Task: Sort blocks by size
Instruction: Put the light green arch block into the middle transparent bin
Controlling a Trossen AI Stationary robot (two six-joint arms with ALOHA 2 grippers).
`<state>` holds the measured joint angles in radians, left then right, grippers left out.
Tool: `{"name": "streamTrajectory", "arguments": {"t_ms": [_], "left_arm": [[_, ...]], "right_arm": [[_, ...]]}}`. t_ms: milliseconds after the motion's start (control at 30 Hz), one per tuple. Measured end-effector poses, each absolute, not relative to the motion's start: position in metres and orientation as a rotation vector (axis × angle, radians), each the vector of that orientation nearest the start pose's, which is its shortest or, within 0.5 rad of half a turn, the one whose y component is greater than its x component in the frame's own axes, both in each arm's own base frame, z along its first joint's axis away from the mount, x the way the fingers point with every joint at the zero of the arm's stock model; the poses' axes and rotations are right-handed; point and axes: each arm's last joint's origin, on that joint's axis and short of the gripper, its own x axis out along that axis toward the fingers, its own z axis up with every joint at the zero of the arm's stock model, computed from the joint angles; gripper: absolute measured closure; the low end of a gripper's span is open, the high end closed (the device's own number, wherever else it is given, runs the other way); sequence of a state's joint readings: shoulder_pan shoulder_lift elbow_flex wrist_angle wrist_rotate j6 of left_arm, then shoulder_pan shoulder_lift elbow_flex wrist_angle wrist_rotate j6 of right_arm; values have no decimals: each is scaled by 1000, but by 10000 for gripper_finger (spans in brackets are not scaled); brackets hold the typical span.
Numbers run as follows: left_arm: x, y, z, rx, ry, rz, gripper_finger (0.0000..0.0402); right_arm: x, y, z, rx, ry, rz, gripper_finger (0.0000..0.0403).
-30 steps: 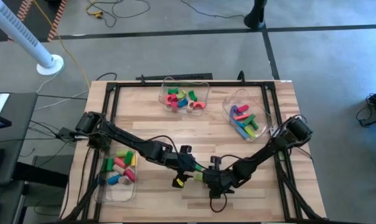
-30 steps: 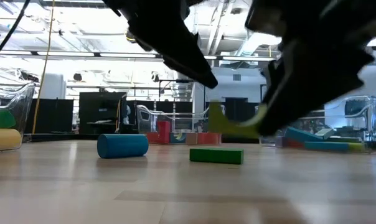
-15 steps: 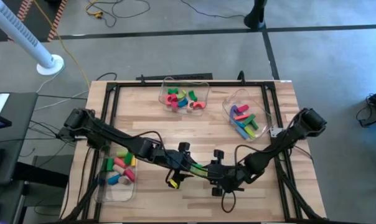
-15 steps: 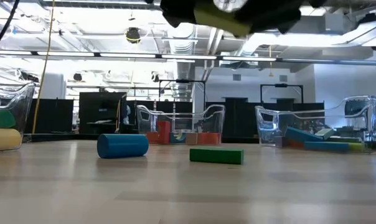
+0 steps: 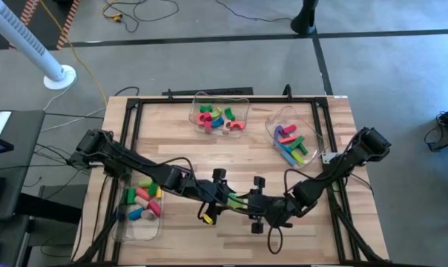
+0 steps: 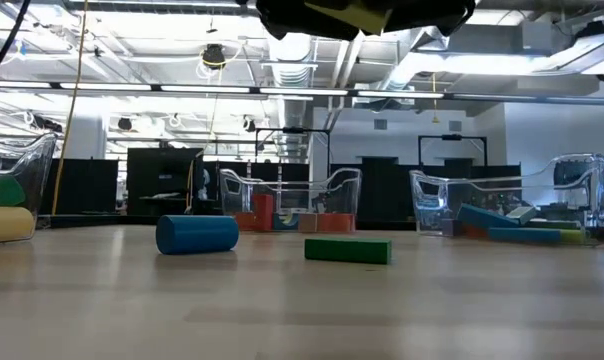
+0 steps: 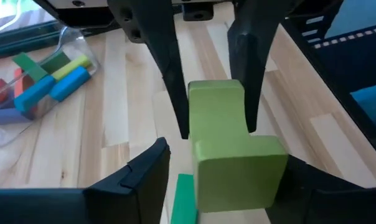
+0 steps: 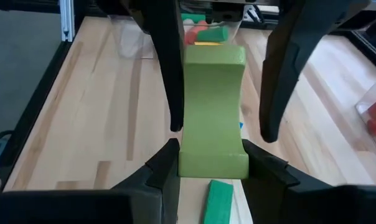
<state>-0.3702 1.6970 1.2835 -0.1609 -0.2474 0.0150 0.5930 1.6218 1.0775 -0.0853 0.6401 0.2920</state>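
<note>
A light-green arch block (image 5: 239,200) hangs in the air over the table's near middle, between my two grippers. My right gripper (image 8: 210,149) is shut on the end toward the table's right. My left gripper (image 7: 225,158) is open, its fingers on either side of the block's other end (image 7: 238,168), with a gap beside one finger. In the low view the block (image 6: 347,14) is at the top edge. A green bar (image 6: 347,249) and a blue cylinder (image 6: 197,233) lie on their sides on the table below. My right gripper pinches the arch block's two long sides at the end nearest it (image 8: 191,155) between its two fingers. The fingers come from the table's right, slanting a little down, and lie along the block. The block is lifted clear and roughly level. My left gripper may touch the block's other end with one finger; I cannot tell.
Three clear bins hold sorted blocks: one at the far middle (image 5: 221,100), one at the far right (image 5: 313,130), one at the near left (image 5: 139,230). Black frame rails (image 5: 135,126) run along the table's sides. Bare wood lies between the bins.
Both grippers have gone up from just above the table, and the green arch block has gone up with them, from low over the table to well above it. Most of the rise came in the first half second. The bar and the cylinder have stayed where they were.
</note>
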Motion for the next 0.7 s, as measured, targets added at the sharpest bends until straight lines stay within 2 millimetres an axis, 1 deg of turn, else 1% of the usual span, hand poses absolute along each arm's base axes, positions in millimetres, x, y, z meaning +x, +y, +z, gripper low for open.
{"name": "streamTrajectory", "arguments": {"t_ms": [200, 367, 567, 700], "left_arm": [[359, -132, 270, 203, 542, -127, 235], [359, -132, 270, 206, 539, -127, 264], [359, -132, 270, 212, 538, -128, 268], [359, -131, 269, 219, 552, -125, 268]], "right_arm": [[298, 180, 238, -81, 500, -121, 242], [297, 179, 238, -79, 505, -125, 237], [297, 179, 237, -76, 511, -127, 232], [294, 177, 234, -51, 555, -146, 207]]}}
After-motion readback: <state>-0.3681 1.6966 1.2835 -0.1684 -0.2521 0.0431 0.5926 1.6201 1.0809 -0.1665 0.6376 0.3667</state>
